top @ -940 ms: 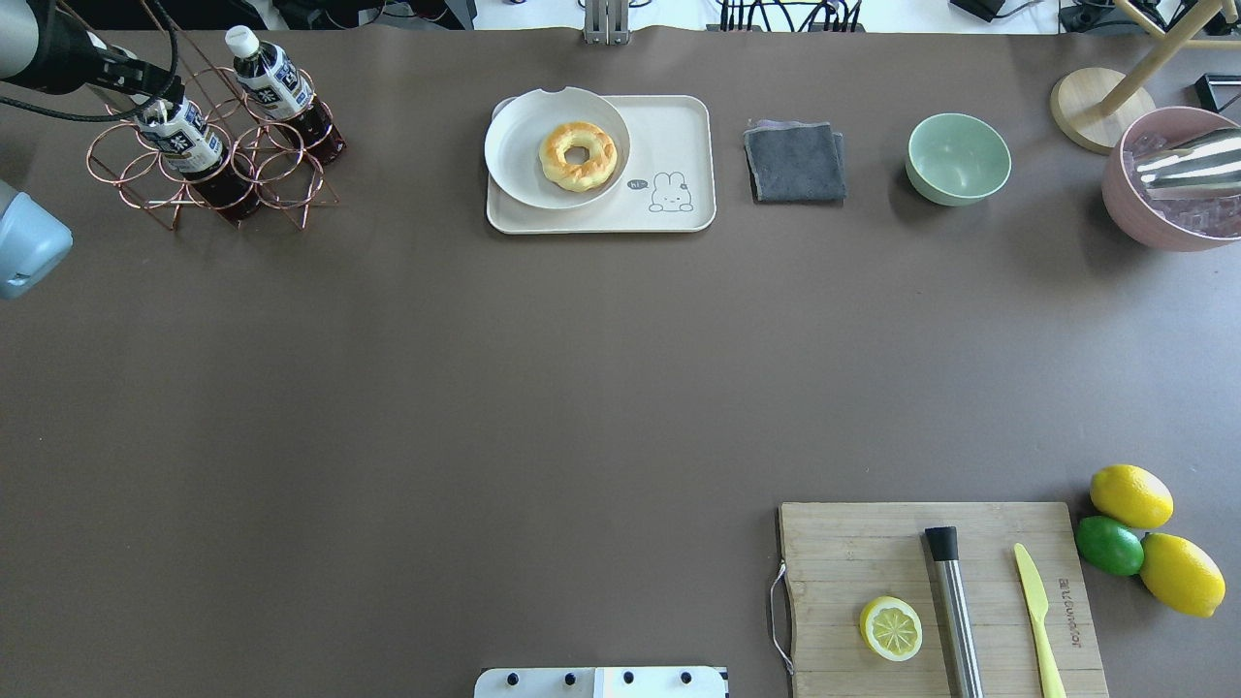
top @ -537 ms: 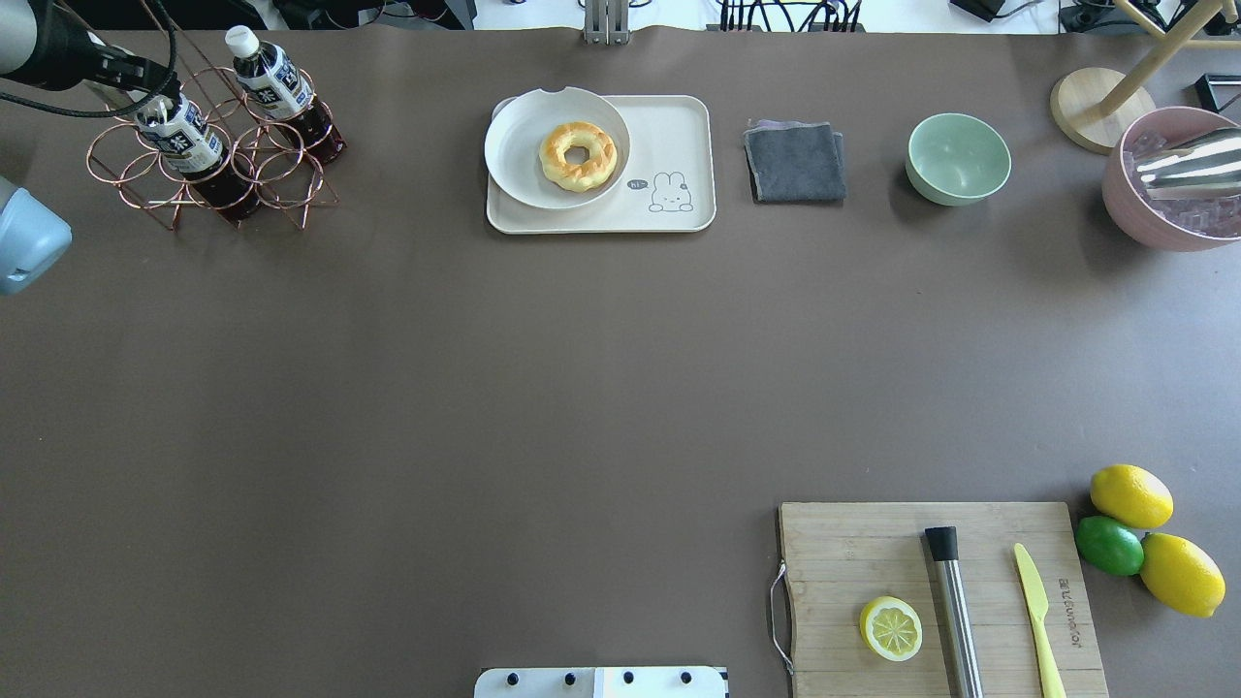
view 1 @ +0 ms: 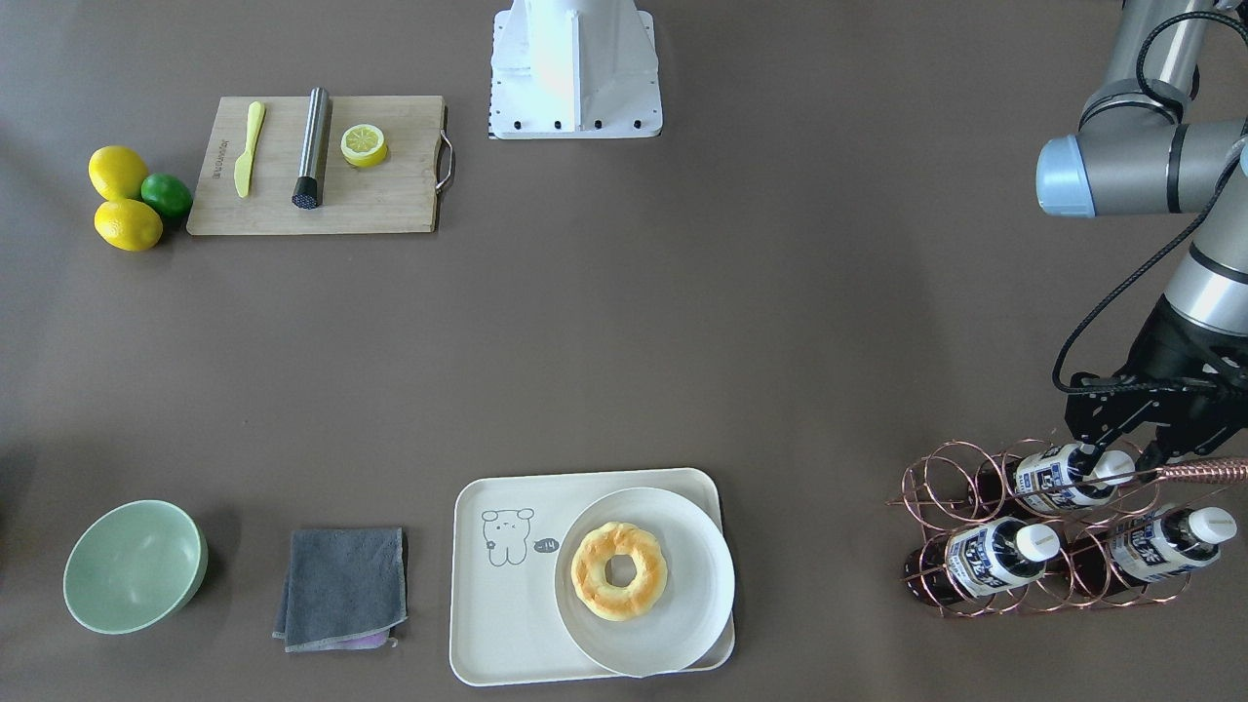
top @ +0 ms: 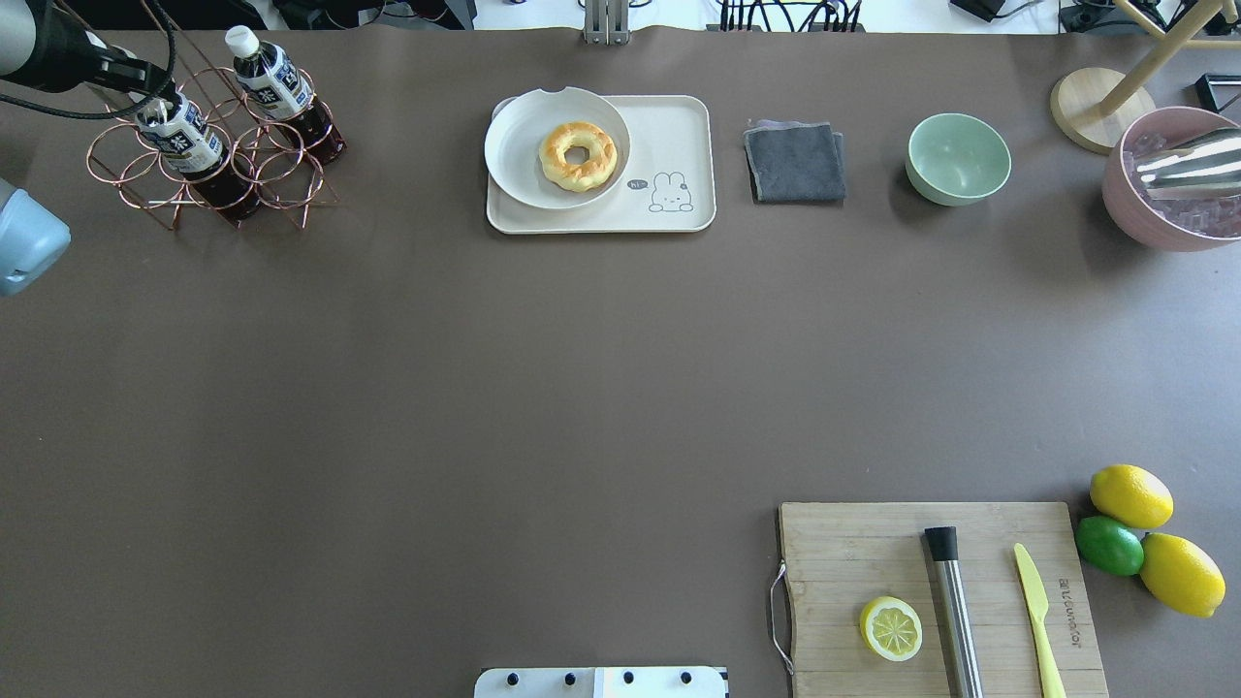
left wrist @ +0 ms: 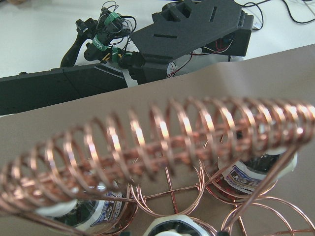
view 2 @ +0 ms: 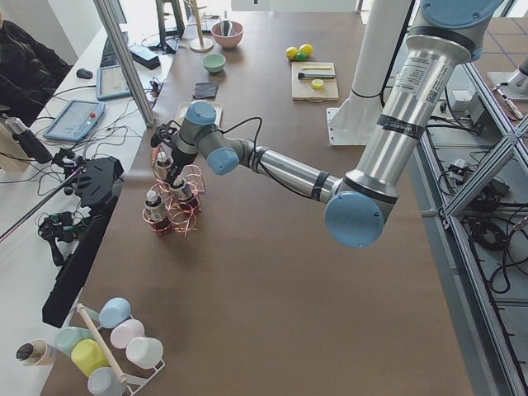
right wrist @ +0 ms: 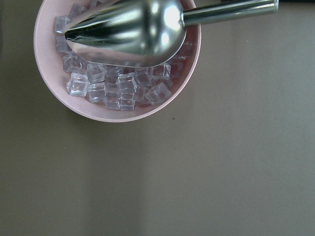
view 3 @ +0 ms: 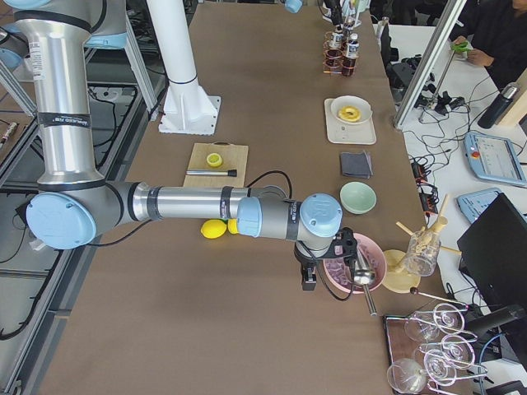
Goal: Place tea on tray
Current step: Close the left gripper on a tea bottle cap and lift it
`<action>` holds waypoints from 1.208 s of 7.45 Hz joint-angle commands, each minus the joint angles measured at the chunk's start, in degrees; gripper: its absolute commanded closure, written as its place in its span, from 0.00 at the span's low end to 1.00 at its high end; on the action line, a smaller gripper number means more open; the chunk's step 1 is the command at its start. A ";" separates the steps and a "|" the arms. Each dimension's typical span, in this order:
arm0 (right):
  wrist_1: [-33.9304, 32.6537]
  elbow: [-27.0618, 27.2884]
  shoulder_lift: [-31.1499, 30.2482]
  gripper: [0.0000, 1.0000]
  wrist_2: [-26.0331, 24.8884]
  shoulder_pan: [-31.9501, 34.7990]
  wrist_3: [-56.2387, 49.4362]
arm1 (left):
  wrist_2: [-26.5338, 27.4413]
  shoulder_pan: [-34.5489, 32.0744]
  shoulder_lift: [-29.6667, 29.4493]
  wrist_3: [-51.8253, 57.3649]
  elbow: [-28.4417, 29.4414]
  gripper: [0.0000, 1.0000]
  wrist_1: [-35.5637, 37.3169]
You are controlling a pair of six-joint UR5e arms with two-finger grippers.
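Observation:
Three tea bottles lie in a copper wire rack [view 1: 941,487] at the table's far left corner. My left gripper [view 1: 1121,466] is closing on the white cap of the top tea [view 1: 1053,480], also seen from overhead. The other two bottles [view 1: 985,561] [view 1: 1160,541] rest lower in the rack. The cream tray [top: 679,126] with its line-drawn cartoon sits mid-table at the far side, a white plate [top: 514,145] with a doughnut [top: 578,155] on its left part. My right gripper [view 3: 309,276] hangs beside the pink ice bowl; it is open.
Right of the tray lie a grey cloth [top: 795,161], a green bowl [top: 958,158] and a pink bowl of ice [top: 1134,208] holding a metal scoop. A cutting board [top: 843,562] with a lemon half, steel muddler and yellow knife sits near right, lemons and a lime [top: 1110,545] beside it.
The left gripper has closed a little around the tea's cap. Nothing else has moved.

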 commanded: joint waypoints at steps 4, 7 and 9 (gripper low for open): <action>0.00 0.44 -0.27 0.00 0.00 0.00 -0.03 | -0.42 -0.09 -0.38 -0.04 -0.09 1.00 0.09; 0.00 0.61 -0.36 0.00 0.00 0.09 -0.03 | -9.09 -4.99 -2.04 0.49 -0.17 1.00 1.22; 0.00 0.44 -0.45 0.00 0.00 0.00 -0.03 | -13.33 -8.95 -4.07 1.62 -4.27 1.00 9.36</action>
